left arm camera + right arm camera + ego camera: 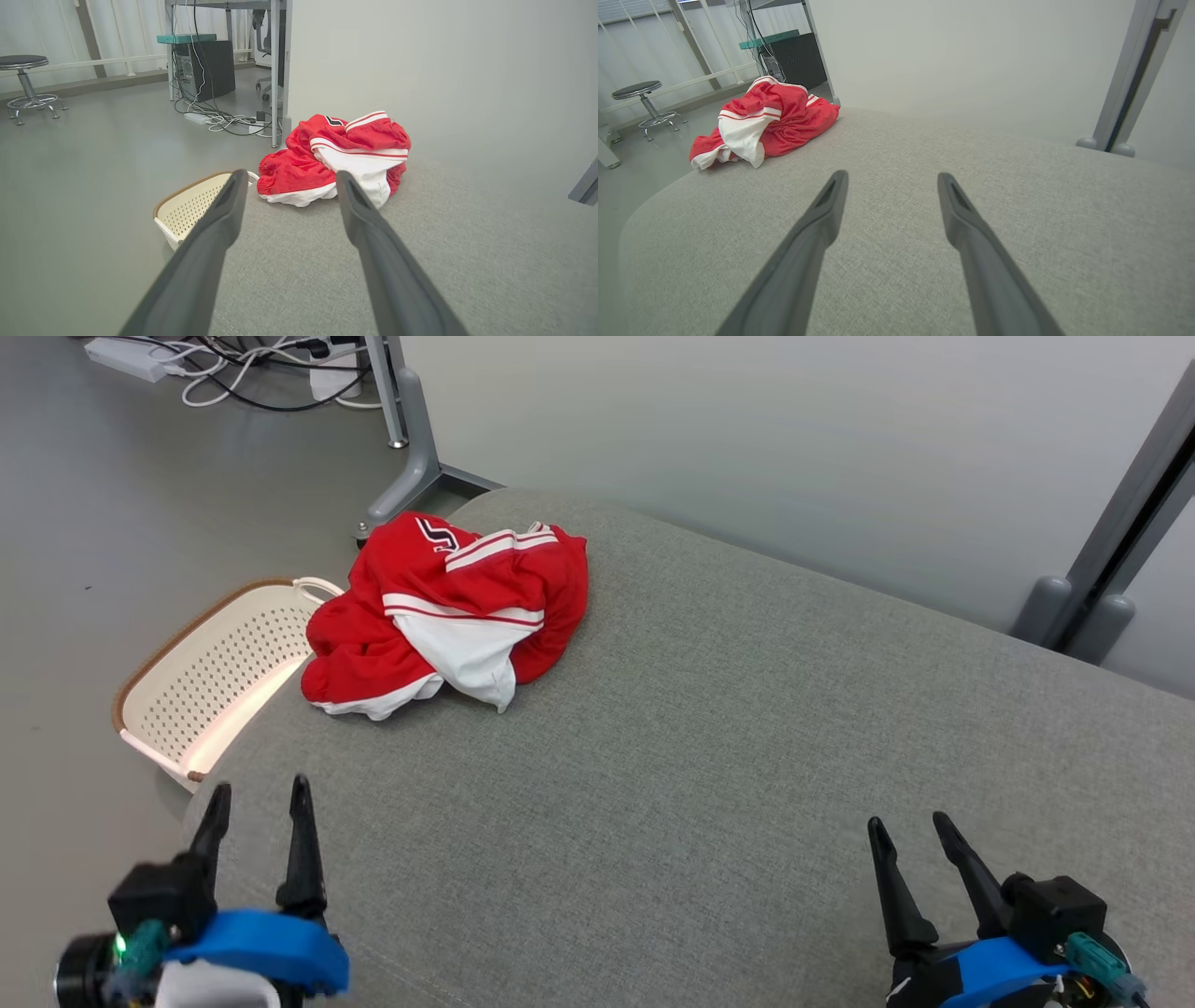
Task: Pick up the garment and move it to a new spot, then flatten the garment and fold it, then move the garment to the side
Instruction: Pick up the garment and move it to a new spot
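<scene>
A crumpled red and white garment (453,611) lies in a heap at the far left corner of the grey fabric surface (709,756). My left gripper (261,793) stands open at the near left edge, well short of the garment, with nothing between its fingers. The left wrist view looks along those fingers at the garment (338,156) ahead. My right gripper (910,826) is open and empty at the near right, far from the garment. From the right wrist the garment (761,121) sits at the upper left, past my right gripper (889,179).
A cream perforated basket (210,677) with a brown rim stands on the floor off the surface's left edge, beside the garment. Grey desk legs (415,439) and cables (243,364) lie beyond. A grey post (1116,532) rises at the far right. A stool (25,81) stands far off.
</scene>
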Motion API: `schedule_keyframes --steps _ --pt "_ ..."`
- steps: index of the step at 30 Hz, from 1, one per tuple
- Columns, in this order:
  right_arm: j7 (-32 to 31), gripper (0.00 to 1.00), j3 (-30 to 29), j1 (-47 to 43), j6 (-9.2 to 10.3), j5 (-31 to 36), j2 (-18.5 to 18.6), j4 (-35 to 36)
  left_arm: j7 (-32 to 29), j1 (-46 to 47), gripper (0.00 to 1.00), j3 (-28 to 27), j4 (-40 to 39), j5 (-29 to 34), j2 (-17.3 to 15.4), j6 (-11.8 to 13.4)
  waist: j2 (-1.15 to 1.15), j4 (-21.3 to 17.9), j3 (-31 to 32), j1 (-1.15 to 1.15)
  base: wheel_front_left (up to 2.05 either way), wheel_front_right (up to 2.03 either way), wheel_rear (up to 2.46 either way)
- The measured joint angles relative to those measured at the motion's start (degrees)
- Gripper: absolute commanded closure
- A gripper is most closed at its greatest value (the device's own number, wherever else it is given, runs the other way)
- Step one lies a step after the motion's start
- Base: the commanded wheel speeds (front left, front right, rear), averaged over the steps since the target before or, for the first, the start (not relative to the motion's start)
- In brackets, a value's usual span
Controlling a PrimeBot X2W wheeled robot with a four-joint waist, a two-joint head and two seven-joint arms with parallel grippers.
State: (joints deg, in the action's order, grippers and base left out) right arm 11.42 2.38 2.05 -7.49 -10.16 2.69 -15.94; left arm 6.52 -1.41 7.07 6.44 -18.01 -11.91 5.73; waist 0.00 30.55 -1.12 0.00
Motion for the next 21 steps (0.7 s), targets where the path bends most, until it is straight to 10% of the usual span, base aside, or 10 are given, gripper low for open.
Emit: schedule_keyframes --steps 9,21 --pt "-0.1 0.00 -2.4 -1.2 0.01 0.4 0.0 1.9 -17.0 17.5 0.00 -0.4 -3.6 -3.5 -7.6 -5.6 0.00 -1.3 -2.3 -0.01 0.00 0.00 0.00" --pt "-4.1 0.00 -2.2 1.7 0.01 4.9 0.1 9.0 -29.2 36.0 0.00 -8.3 8.9 -13.6 -10.9 -4.9 0.01 -12.2 -13.7 0.01 0.00 0.00 0.00"
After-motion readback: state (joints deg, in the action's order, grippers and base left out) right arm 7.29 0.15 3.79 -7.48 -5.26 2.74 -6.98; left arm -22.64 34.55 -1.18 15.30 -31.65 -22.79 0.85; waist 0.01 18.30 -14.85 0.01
